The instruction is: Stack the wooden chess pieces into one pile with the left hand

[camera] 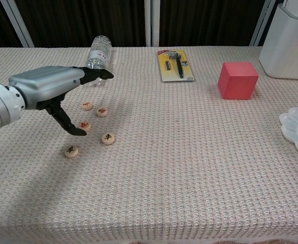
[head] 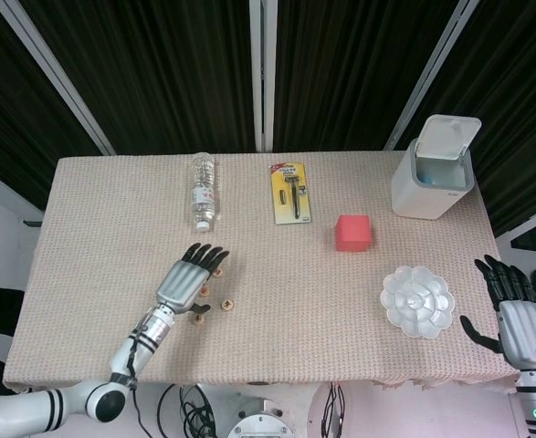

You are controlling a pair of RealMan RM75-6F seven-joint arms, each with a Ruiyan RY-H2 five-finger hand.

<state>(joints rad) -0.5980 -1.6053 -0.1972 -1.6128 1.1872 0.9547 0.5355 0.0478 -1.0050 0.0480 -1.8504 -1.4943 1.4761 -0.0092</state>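
Wooden round chess pieces (camera: 94, 125) with red and black characters lie loose and flat on the woven beige tablecloth (camera: 189, 168), near each other but none stacked, below the clear plastic bottle (camera: 97, 57). The risk, as I judge it, is a sweep: the left hand (camera: 52, 89) hangs low over them, and a careless descent could scatter them or slide one under the palm. Its fingers are spread and extended, holding nothing; the thumb tip (camera: 79, 131) points down just beside one piece, contact unclear. The right hand (head: 517, 315) is spread off the table's edge, empty.
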